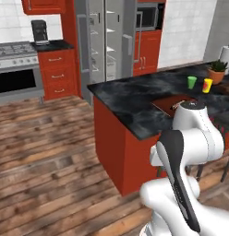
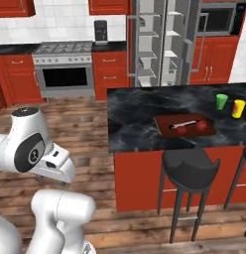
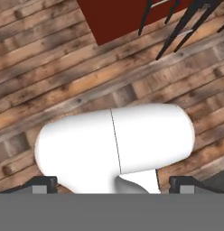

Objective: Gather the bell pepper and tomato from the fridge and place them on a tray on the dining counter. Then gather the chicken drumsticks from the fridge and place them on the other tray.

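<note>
At the far left of the right base view stands the steel stove point(image 2: 63, 69) set among red cabinets point(image 2: 110, 74), with a small dark coffee machine point(image 2: 100, 31) on the black top beside it. Next comes the fridge point(image 2: 162, 42), both doors swung wide so that I see pale shelves and door bins; what lies on them is too small for me to tell. In front of it runs the dining counter point(image 2: 140, 111), black marble with white veins over red panels. On that top lies the reddish-brown tray point(image 2: 162, 124), flat and low-rimmed, and on it sit two round red things point(image 2: 190, 129) side by side with a pale streak just behind them; I cannot tell which is the pepper and which the tomato. Right of the tray, well apart from it, stand a green cup point(image 2: 221, 101) and a yellow cup point(image 2: 238, 108) close together. A dark round stool point(image 2: 189, 171) stands before the counter under the tray's edge. In the left base view a potted plant point(image 1: 218, 71) sits beyond the cups. My gripper point(image 3: 112, 182) points down at the wooden floor point(image 3: 64, 85), its jaws spread wide and holding nothing.
</note>
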